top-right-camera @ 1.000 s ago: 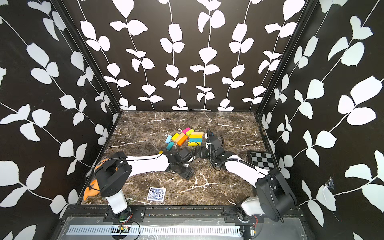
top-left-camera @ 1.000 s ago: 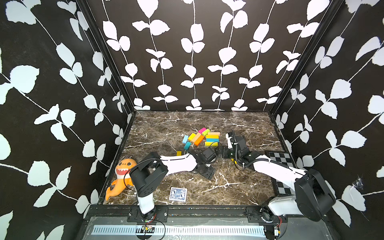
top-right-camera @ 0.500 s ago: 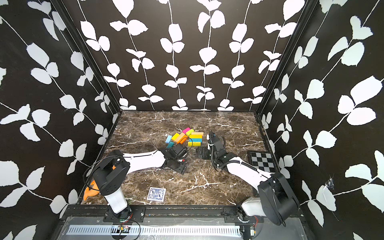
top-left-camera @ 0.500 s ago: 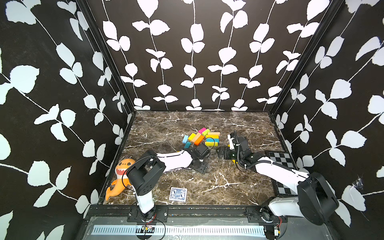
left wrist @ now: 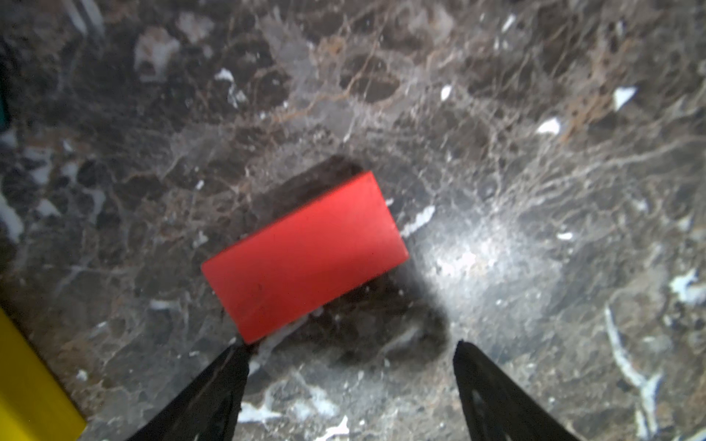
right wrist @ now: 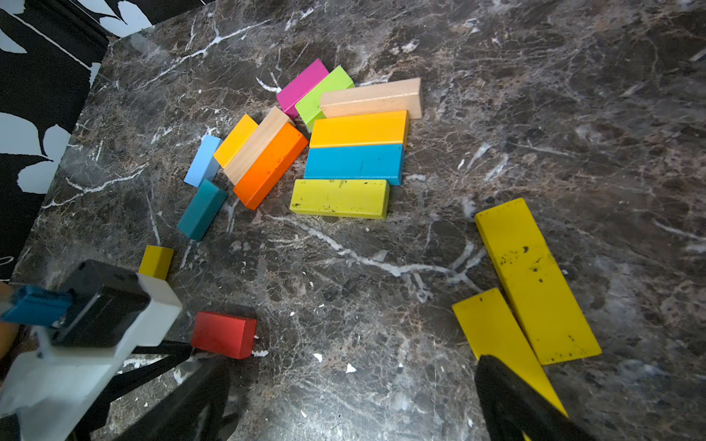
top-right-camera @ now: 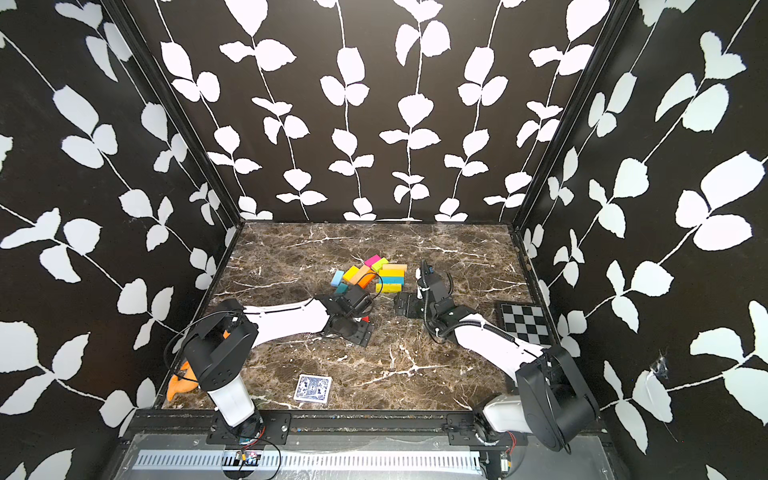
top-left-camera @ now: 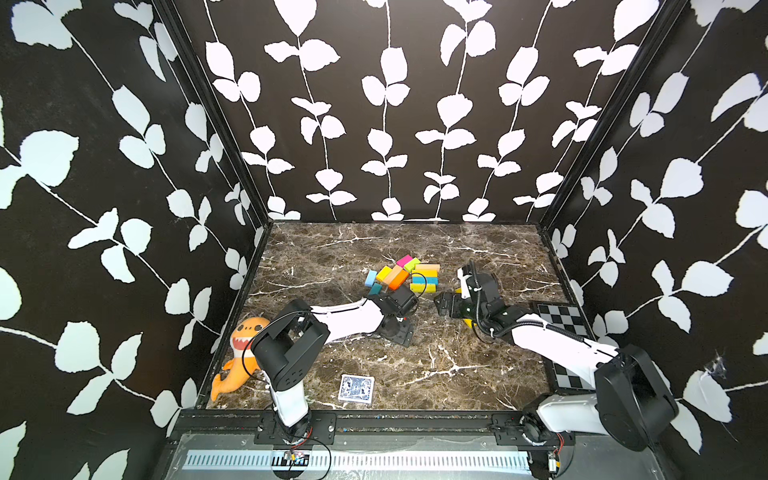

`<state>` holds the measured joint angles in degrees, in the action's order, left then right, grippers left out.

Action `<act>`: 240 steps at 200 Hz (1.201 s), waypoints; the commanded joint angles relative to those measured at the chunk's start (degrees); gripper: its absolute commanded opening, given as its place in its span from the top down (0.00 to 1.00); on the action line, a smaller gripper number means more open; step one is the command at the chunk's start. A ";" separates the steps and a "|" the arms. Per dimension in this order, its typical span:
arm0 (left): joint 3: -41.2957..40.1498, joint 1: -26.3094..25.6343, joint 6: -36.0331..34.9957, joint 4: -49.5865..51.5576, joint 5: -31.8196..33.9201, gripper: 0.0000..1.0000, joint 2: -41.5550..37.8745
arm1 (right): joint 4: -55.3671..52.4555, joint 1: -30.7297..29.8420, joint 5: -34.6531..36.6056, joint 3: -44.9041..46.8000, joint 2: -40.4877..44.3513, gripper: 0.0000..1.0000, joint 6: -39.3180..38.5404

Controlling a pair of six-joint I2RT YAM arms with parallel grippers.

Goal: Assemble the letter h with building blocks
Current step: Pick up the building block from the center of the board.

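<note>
**Both grippers open, nothing held**

My left gripper (left wrist: 349, 345) is spread wide, with only bare table (left wrist: 535, 114) between its tips, and it holds nothing. One fingertip (left wrist: 231, 366) sits at the corner of a red block (left wrist: 305, 256) that lies flat just ahead. I cannot tell whether they touch. A yellow block (left wrist: 30, 389) shows at the edge of that wrist view.

My right gripper (right wrist: 349, 366) is open wide too, and empty. One of its fingers (right wrist: 508, 397) hides the near end of one of two long yellow blocks (right wrist: 535, 278), which lie side by side on the table.

Beyond both grippers the pile of blocks (right wrist: 344, 145) lies flat and close-packed: pink, green, tan, orange, blue and teal. Both top views show it mid-table, toward the back wall.

A deck of cards (top-left-camera: 356, 388) lies near the front edge. An orange shark toy (top-left-camera: 241, 353) lies by the left wall, and a checkered board (top-left-camera: 559, 313) by the right wall.
</note>
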<state>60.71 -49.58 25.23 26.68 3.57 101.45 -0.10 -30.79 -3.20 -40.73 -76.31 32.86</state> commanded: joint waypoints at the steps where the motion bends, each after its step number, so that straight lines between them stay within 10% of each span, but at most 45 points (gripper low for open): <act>1: 2.15 -0.43 1.94 -0.53 0.75 0.12 2.06 | 1.90 0.56 0.88 1.00 1.45 0.01 0.62; 161: 9.92 -1.65 -1.62 3.65 9.86 0.42 10.20 | 3.02 1.67 -0.40 2.15 2.06 0.01 1.10; 240: 0.40 -1.66 6.94 5.92 11.12 0.51 -8.58 | 2.92 2.24 -0.71 2.64 2.91 0.01 1.16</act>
<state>64.49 -51.05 27.62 28.84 13.82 101.65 1.28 -28.97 -3.68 -38.72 -74.72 33.26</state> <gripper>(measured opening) 0.608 0.992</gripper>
